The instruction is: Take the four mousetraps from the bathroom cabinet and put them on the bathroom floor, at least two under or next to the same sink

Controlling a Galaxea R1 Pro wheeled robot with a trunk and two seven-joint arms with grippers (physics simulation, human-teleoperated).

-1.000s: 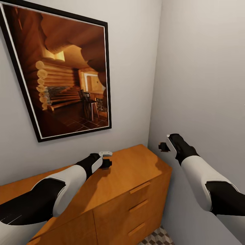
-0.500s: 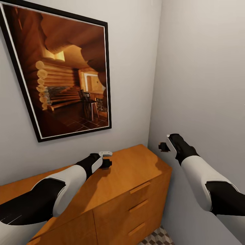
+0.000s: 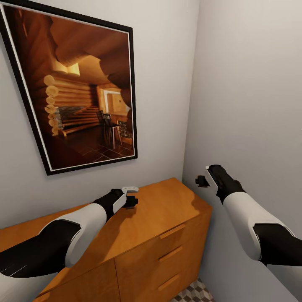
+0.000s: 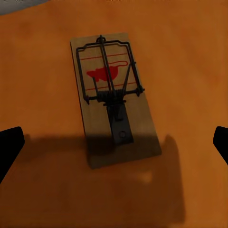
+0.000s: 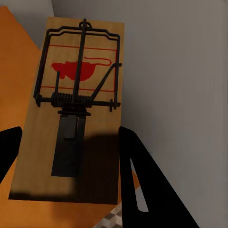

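Observation:
One mousetrap [image 4: 114, 99], a brown wooden board with a black wire spring and a red mouse print, lies flat on the top of the orange-brown cabinet [image 3: 167, 209]. My left gripper [image 4: 116, 137] hovers over it, open, with its fingertips wide to either side and not touching it. Another mousetrap [image 5: 78, 104] is held in the air past the cabinet's right end, close to the corner wall. My right gripper [image 5: 69, 135] is shut on it, seen in the head view as the right gripper [image 3: 202, 181]. The left gripper [image 3: 131, 201] hangs over the cabinet top.
A large framed picture [image 3: 79, 92] of a log cabin hangs on the wall above the cabinet. Grey walls meet in a corner right of the cabinet. A strip of cube-patterned bathroom floor [image 3: 195, 293] shows below the cabinet's drawer fronts [image 3: 172, 251].

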